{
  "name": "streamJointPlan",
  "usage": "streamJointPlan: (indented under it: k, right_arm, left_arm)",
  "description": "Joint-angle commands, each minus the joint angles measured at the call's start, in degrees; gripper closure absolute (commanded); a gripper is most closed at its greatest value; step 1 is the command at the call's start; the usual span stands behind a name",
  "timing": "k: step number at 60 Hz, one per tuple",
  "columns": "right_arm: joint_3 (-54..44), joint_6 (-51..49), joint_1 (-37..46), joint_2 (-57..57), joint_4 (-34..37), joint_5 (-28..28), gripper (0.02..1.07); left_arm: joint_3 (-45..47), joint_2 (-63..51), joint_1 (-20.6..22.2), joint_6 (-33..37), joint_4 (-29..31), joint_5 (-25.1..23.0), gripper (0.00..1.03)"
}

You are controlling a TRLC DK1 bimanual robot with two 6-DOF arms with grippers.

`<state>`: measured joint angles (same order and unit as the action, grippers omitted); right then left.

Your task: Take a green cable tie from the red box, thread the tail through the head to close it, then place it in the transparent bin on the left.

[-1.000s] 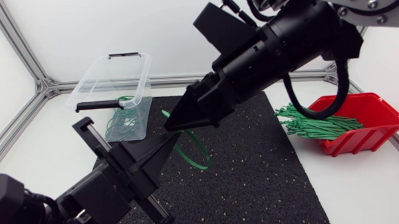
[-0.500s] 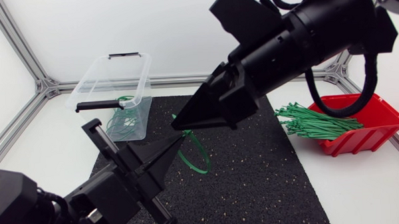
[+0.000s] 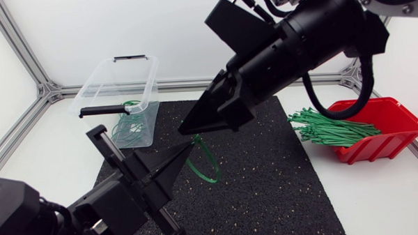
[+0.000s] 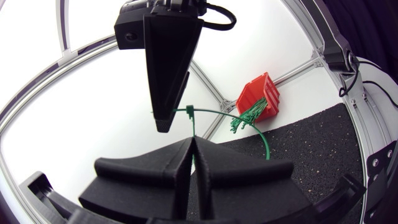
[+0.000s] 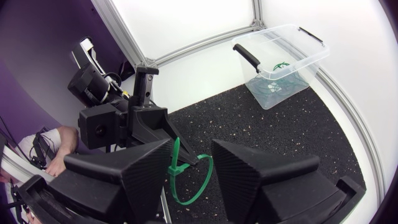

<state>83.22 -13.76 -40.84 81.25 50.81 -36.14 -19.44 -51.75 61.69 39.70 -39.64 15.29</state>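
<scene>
My left pincer (image 4: 193, 144) is squeezed tight, its two wedges meeting along their length, and it has hold of the green cable tie (image 5: 178, 168). The band comes up out of the seam between the tips. From there the tie curves out in a hoop that hangs in the air above the black mat (image 3: 267, 192), at about the middle of the desk (image 3: 379, 195).

My right pincer (image 5: 191, 149) points down at the left one from above, tip close to tip. Its fingers stand apart. The tie's head and short upright end sit in the gap between them, nearer one finger than the other, and I cannot tell whether that finger touches it. This pincer grips nothing.

The red box (image 3: 387, 142) sits on the right side of the desk, just off the mat, with a bundle of spare green ties (image 3: 328, 127) spilling over its near edge. The transparent bin (image 3: 100, 86) stands at the far left, on the mat's corner, and holds a few looped ties (image 3: 129, 127).
</scene>
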Motion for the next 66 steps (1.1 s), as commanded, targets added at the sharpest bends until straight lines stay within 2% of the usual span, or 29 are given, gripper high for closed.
streamJointPlan:
  k: [1,3,6,19,23,26,29,52,56,60,66]
  right_arm:
    - [1.95,-1.01,-0.47,1.36,0.52,0.02,0.66]
    - [2.12,-1.01,-0.47,1.72,0.61,0.11,0.67]
    - [2.12,-1.36,-0.47,1.98,0.61,0.11,0.74]
    - [1.77,-1.71,-0.73,2.59,0.87,0.28,0.78]
    - [1.68,-1.97,-0.56,2.51,0.87,0.28,0.88]
    - [1.77,-1.97,-0.47,2.42,0.87,0.28,0.9]
    - [2.03,-2.15,-0.64,2.33,1.31,0.37,1.02]
    - [4.32,-0.92,-1.61,1.98,3.51,0.9,1.01]
    - [4.41,-0.3,-1.52,2.24,3.51,1.25,0.82]
    - [4.49,-0.22,-1.44,2.24,3.51,1.42,0.79]
    - [4.67,0.05,-1.44,2.07,3.77,1.78,0.68]
  left_arm:
    - [-0.33,0.77,0.01,0.81,-0.35,-0.26,1.0]
    - [-0.25,0.86,0.01,0.73,-0.44,-0.26,1.0]
    - [-0.07,0.95,-0.08,0.73,-0.44,-0.26,1.0]
    - [0.28,1.38,-0.7,0.73,-0.44,-0.52,1.0]
    - [0.46,1.56,-0.96,0.81,-0.44,-0.7,1.0]
    - [0.55,1.56,-1.13,0.81,-0.44,-0.87,1.0]
    - [0.63,1.65,-1.31,0.81,-0.44,-1.05,1.0]
    - [1.51,2.09,-2.45,0.73,-0.53,-2.02,1.0]
    - [1.69,2.26,-2.45,0.73,-0.62,-2.11,1.0]
    - [1.95,2.35,-2.45,0.73,-0.62,-2.11,1.0]
    - [2.04,2.53,-2.45,0.64,-0.62,-2.11,1.0]
